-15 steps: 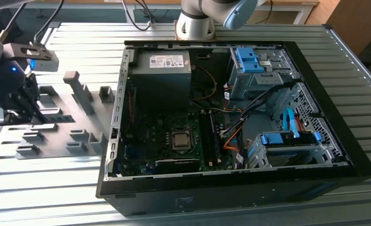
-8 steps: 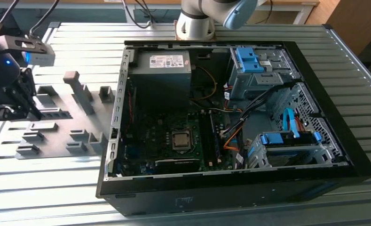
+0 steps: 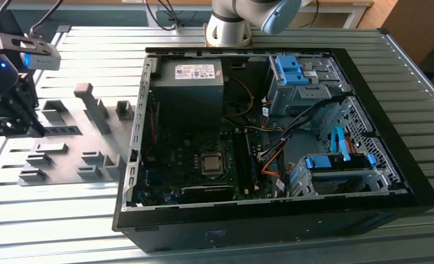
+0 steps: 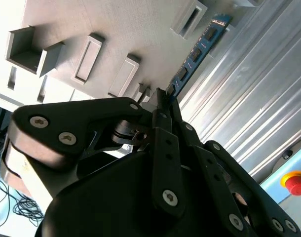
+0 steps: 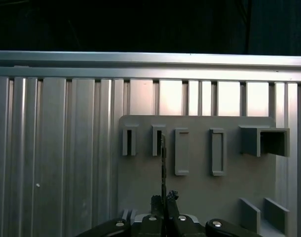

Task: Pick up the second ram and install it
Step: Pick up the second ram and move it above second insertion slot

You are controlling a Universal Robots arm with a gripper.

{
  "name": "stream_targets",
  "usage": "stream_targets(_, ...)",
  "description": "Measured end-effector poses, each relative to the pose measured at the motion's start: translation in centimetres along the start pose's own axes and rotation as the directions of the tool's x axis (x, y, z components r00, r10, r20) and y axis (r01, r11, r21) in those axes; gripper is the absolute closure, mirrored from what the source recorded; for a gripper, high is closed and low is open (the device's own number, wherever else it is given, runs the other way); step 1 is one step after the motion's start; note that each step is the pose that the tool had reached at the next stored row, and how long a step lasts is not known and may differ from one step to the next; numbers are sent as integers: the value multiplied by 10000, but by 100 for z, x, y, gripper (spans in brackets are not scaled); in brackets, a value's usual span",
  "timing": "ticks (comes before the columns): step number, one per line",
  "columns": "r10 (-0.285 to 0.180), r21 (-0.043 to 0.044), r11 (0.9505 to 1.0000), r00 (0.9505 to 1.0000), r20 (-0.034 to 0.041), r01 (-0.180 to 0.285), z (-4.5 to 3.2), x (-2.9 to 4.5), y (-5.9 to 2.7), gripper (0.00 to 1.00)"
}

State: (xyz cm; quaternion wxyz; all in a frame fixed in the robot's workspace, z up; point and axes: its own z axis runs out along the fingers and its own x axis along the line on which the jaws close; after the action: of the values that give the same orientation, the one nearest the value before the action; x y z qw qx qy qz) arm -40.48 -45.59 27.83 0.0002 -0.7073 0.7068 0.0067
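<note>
the gripper [image 3: 34,129] hangs over the grey holder plate [image 3: 62,165] near the slatted aluminium table's [image 3: 55,220] edge at the exterior view's left. in both wrist views its fingers are pinched together on the near end of the second ram [image 4: 197,49]. the stick, seen edge-on as a thin dark line [image 5: 163,168], runs straight out from the tips toward an upright slotted block [image 5: 157,140]. whether its far end still sits in that block cannot be told. it lies close to the plate's side edge, with bare slats just beyond. the open computer case [image 3: 275,231] stands just beside the plate's other edge, well apart from the gripper.
</note>
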Motion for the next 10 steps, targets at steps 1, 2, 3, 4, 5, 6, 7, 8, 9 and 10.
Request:
stream_targets(1,0,0,10000,10000,0,0,-19,0,0,86)
stream_targets(2,0,0,10000,10000,0,0,-39,0,0,86)
stream_targets(3,0,0,10000,10000,0,0,-58,-1,1,86)
stream_targets(4,0,-1,10000,10000,0,0,-77,-1,1,86)
stream_targets(5,0,-1,10000,10000,-1,0,-97,-1,1,86)
stream_targets(6,0,0,10000,10000,0,0,-117,-1,1,86)
stream_targets(7,0,0,10000,10000,0,0,-138,-1,1,86)
stream_targets(8,0,0,10000,10000,0,0,-159,-2,2,86)
stream_targets(9,0,0,10000,10000,0,0,-183,-2,2,86)
stream_targets(10,0,0,10000,10000,0,0,-205,-2,2,86)
